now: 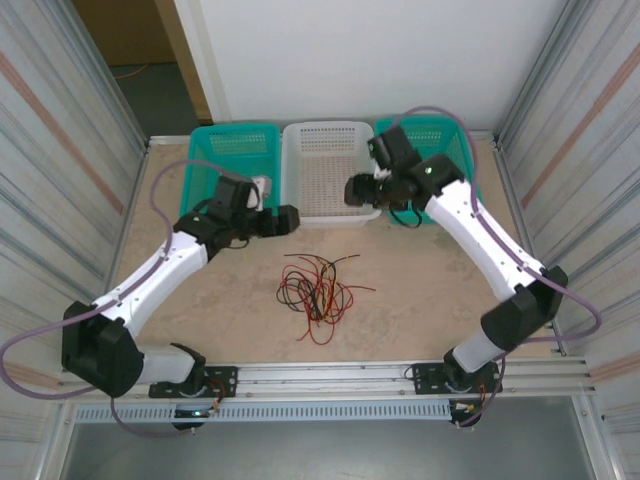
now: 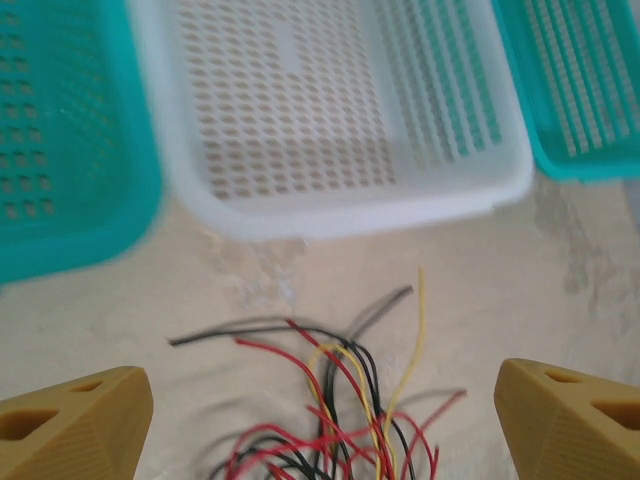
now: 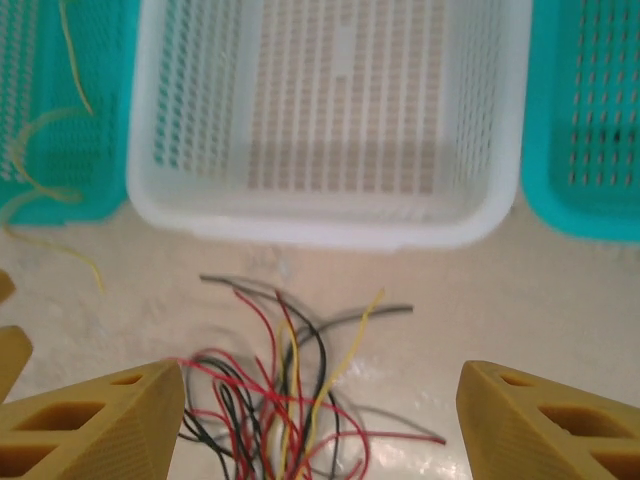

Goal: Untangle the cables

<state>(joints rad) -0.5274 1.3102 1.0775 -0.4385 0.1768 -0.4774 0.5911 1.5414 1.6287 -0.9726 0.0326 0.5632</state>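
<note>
- The table [image 1: 430,290] carries everything. Three baskets stand in a row at its far edge, with the white basket [image 1: 325,128] in the middle.
- The left gripper [image 1: 288,220] and the right gripper [image 1: 356,189] hang near the white basket, each with its fingers spread wide and nothing between them.
- The cables [image 1: 318,290] lie in one loose knot on the middle of the table, with red, black and pale yellow strands crossing.
- One yellow strand [image 3: 76,75] lies apart, draped over the rim of a teal basket [image 3: 90,205].
- I judge the cables to be very light, soft and thin, so they will slip and drag their neighbours. It is better to pinch a free end at the knot's edge, like the black end [image 2: 200,337].
</note>
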